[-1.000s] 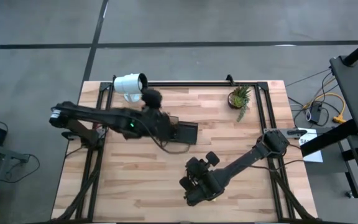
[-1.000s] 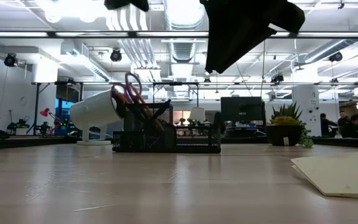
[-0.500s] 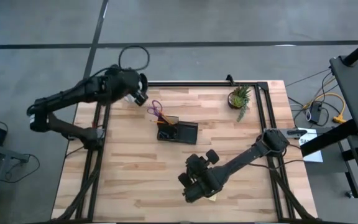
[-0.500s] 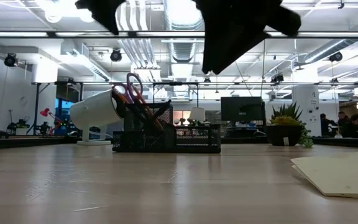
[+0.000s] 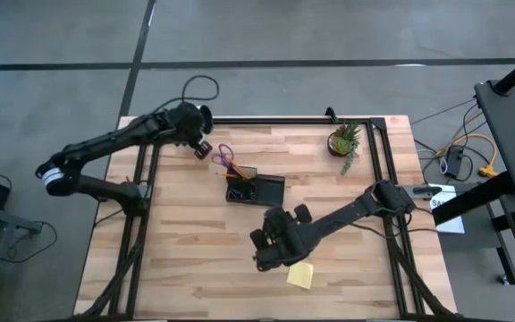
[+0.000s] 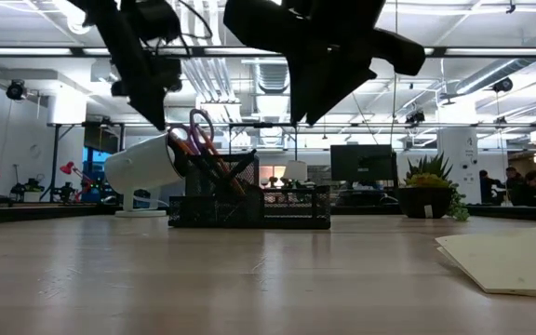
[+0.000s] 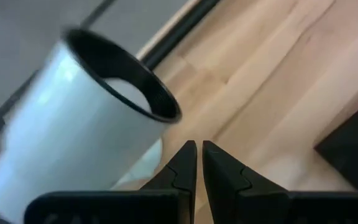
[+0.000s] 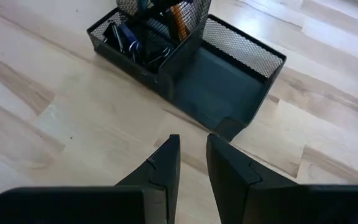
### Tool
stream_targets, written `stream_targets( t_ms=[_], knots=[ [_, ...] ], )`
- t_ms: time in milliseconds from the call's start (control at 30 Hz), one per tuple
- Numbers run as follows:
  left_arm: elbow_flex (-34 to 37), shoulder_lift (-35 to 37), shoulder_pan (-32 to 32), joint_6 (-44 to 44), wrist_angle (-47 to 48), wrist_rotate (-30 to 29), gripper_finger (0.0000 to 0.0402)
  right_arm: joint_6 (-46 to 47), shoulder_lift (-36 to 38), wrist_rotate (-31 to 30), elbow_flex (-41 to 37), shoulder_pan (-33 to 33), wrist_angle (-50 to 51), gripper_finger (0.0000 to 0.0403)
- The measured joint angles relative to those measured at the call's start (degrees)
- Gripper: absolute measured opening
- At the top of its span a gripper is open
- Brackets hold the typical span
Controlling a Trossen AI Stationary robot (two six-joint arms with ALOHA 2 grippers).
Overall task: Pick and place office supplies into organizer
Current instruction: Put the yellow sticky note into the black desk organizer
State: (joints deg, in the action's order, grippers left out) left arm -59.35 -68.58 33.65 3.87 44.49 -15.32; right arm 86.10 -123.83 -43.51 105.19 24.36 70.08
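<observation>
While the scissors (image 5: 224, 159) and pens (image 8: 178, 17) already stand in the tall section of the organizer (image 5: 256, 190) at mid-surface, the yellow pad (image 5: 299, 275) lies flat on the wood nearer the front edge, well apart from the tray. The right tool (image 5: 259, 258) hovers just beside the pad, between it and the organizer, its fingers a narrow gap apart with nothing between them in the wrist view. The left tool (image 7: 197, 163) is off by the white lamp (image 5: 184, 121) at the far left corner, fingers pressed together and empty. The pad looks light and thin, a soft stack of sheets that may fan or slide on smooth wood; a pinch across one edge, likely the glued side, should keep it whole. The wide, low compartment (image 8: 219, 84) stands bare and seems the fitting spot.
</observation>
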Motion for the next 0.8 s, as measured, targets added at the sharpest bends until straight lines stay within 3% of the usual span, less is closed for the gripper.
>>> stream_targets(
  t_ms=[200, 400, 600, 800],
  knots=[
    [1.3, -2.4, 0.0, -2.6, -1.9, 3.8, 0.0011, -0.6, 0.0, 0.0, -0.1, -0.2, 0.0, 0.0068],
    [1.2, -3.8, -0.3, -3.1, -2.5, 15.9, 0.0011, -0.8, 0.0, 0.0, -0.1, -0.2, 0.0, 0.0068],
    [1.4, -3.8, -1.2, -3.3, -2.4, 20.5, 0.0011, -0.8, 0.0, 0.1, -0.1, -0.2, 0.0, 0.0068],
    [1.2, -3.2, -1.2, -3.7, -4.5, 32.4, 0.0011, -1.0, 0.0, 0.8, -0.2, -0.1, 0.0, 0.0068]
  ],
)
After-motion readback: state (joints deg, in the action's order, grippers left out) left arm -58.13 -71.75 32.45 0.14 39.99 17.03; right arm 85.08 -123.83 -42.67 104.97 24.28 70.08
